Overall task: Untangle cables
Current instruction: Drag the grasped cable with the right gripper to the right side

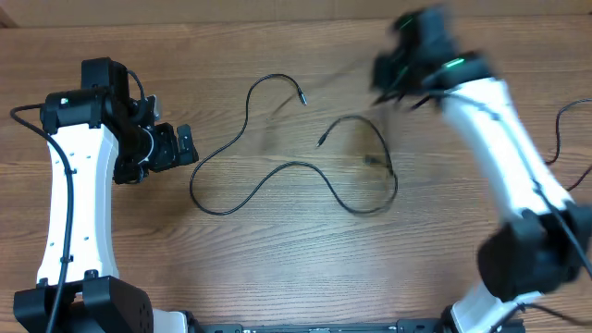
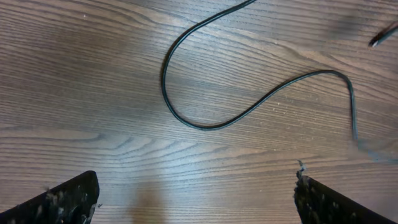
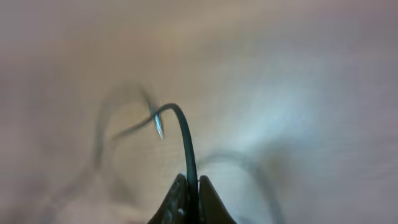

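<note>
A black cable (image 1: 277,171) lay in loose curves on the wooden worktop (image 1: 277,268). The left claw (image 2: 196,186) hovered spread apart beside it. The right claw (image 3: 191,190), up high, pinched a second cable (image 3: 186,140), likely to draw it free.

Thin black cables (image 1: 294,164) in loose curves

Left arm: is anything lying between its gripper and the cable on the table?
Nothing visible does. Only bare table lies between the open left gripper and the nearest bend of the cable, in both the overhead and left wrist views.
</note>
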Controlling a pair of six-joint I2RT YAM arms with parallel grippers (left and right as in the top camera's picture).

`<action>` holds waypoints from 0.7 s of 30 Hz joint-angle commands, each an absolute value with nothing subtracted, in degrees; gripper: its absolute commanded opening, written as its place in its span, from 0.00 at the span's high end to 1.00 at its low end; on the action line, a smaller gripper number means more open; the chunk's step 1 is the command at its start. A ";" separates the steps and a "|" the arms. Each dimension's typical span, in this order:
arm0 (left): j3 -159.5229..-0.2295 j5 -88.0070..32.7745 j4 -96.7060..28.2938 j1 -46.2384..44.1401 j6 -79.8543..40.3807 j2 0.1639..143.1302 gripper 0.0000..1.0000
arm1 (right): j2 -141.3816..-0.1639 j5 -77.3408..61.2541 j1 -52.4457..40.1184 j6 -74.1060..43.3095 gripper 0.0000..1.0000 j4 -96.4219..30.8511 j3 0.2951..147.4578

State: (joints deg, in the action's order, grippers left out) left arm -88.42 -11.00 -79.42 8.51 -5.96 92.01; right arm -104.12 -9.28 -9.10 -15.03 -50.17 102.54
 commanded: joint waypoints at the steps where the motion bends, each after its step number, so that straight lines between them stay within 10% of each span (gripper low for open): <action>1: -88.05 -11.64 -79.26 8.56 -5.32 91.26 0.00 | -99.81 -10.48 -1.96 -14.37 0.96 -52.77 112.95; 21: -88.05 -11.64 -78.76 8.56 -5.34 91.29 0.00 | -99.63 -26.76 29.04 -24.45 0.96 -41.47 124.16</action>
State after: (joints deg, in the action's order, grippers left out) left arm -88.42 -10.98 -78.76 8.51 -5.96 92.01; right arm -99.48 -23.05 25.71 -17.63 -44.51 121.19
